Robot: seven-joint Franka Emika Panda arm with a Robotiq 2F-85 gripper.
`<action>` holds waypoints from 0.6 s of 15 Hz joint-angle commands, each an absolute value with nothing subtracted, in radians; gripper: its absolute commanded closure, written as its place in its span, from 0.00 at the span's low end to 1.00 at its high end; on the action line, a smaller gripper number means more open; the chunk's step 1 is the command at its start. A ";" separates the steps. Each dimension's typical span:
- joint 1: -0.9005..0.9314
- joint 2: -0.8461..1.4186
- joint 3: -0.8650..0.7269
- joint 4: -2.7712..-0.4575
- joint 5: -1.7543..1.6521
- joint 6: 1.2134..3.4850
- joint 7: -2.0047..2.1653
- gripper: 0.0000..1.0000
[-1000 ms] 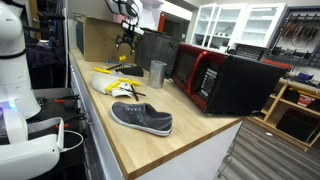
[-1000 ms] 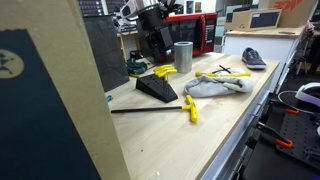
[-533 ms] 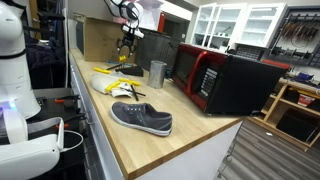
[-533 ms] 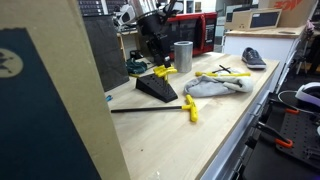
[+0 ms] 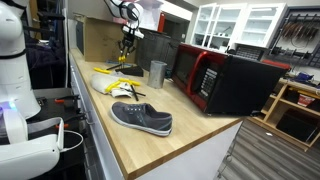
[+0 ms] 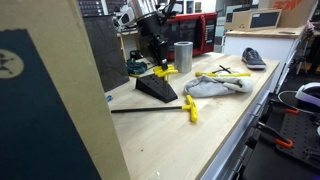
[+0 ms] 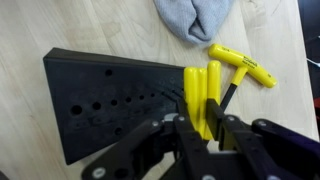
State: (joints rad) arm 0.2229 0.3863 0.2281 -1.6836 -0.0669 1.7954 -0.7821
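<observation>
A black wedge-shaped key holder point(image 7: 100, 100) point(image 6: 155, 90) with rows of holes sits on the wooden counter. Three yellow T-handle keys point(image 7: 200, 90) point(image 6: 165, 72) stand side by side at its right end. My gripper point(image 7: 205, 125) point(image 6: 160, 62) point(image 5: 123, 52) comes down on them from above. Its two black fingers press against the yellow handles from both sides, so it is shut on them. A fourth yellow T-handle key point(image 7: 240, 65) lies on the counter just right of the holder.
A grey cloth point(image 7: 195, 18) point(image 6: 215, 87) lies beyond the holder, and a long T-handle key point(image 6: 160, 109) lies in front of it. A metal cup point(image 6: 182, 56) point(image 5: 157, 72), a grey shoe point(image 5: 142, 118) and a red-and-black microwave point(image 5: 225, 80) share the counter.
The gripper has come down onto the holder's right end, and its jaws have closed from wide open onto the yellow handles.
</observation>
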 commanded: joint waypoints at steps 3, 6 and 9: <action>0.218 0.390 0.240 -1.660 -0.072 1.770 -0.776 0.94; 0.214 0.371 0.244 -1.681 -0.062 1.771 -0.782 0.94; 0.212 0.356 0.240 -1.690 -0.054 1.769 -0.760 0.94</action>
